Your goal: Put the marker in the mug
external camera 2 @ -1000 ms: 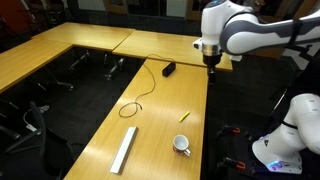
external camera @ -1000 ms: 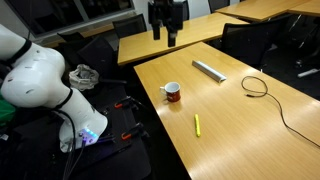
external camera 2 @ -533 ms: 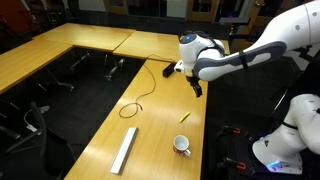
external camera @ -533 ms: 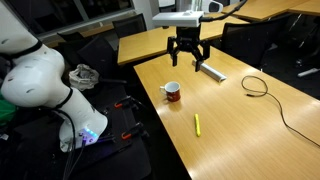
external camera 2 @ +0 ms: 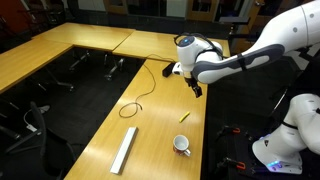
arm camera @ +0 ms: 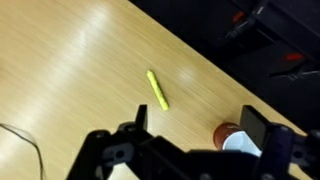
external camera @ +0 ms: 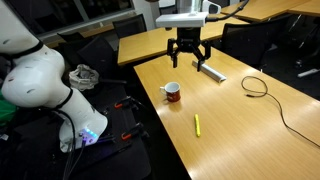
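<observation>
In the last second the hand [external camera: 187, 63] has come down but is still high over the wooden tabletop [external camera: 255, 125], fingers spread and empty. The thin yellow marker [external camera: 197, 124] lies flat there, apart from the white-rimmed red mug [external camera: 173, 92], so grasping likely comes next.

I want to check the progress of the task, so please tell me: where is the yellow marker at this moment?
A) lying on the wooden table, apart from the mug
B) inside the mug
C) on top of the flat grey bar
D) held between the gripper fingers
A: the yellow marker lies flat on the wooden table, apart from the mug, while the open gripper hangs above the table and holds nothing.
</observation>
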Tool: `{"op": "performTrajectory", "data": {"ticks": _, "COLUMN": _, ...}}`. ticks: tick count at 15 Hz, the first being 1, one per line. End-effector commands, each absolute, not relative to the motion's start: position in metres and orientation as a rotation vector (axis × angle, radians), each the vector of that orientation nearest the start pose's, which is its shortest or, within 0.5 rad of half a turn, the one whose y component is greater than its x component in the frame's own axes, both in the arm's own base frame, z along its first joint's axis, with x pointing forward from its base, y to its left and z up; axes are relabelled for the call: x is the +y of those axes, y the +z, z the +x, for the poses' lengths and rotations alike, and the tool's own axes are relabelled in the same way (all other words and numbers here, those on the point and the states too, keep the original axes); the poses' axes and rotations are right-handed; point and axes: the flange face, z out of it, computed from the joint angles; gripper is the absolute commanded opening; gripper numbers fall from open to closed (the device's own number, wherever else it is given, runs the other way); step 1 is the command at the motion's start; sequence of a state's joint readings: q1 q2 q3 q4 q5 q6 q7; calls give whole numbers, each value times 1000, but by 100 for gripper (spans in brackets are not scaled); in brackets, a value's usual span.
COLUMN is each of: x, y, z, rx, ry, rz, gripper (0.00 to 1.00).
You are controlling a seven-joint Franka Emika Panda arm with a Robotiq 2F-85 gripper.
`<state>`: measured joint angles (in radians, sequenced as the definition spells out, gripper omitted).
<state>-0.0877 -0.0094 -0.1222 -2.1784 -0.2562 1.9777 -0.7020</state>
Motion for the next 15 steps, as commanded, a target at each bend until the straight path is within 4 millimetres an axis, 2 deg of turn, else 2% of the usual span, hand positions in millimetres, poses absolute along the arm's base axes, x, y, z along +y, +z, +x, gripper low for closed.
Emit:
{"op": "performTrajectory", "data": {"ticks": 1, "x": -126, "y": 362, "z": 501, "rx": -1060, "ry": 421, "rz": -2936, "gripper": 100}}
{"op": "performTrajectory", "data": {"ticks": 3, "x": -134, "y": 336, "z": 501, "rx": -1218, "ry": 347, "rz": -2895, "gripper": 100}}
{"op": "performTrajectory", "data": {"ticks": 7, "x": -150, "y": 270, "z": 509, "rx": -1284, "ry": 293, "rz": -2896, "gripper": 100}}
{"op": "performTrajectory", "data": {"ticks": 10, "x": -149, "y": 221, "z": 510, "rx": -1285, "ry": 299, "rz": -2896, "gripper": 100}}
{"op": "performTrajectory", "data": {"ticks": 15, "x": -148, "y": 162, "z": 513, "rx": -1336, "ry": 293, "rz": -2872, "gripper": 100}}
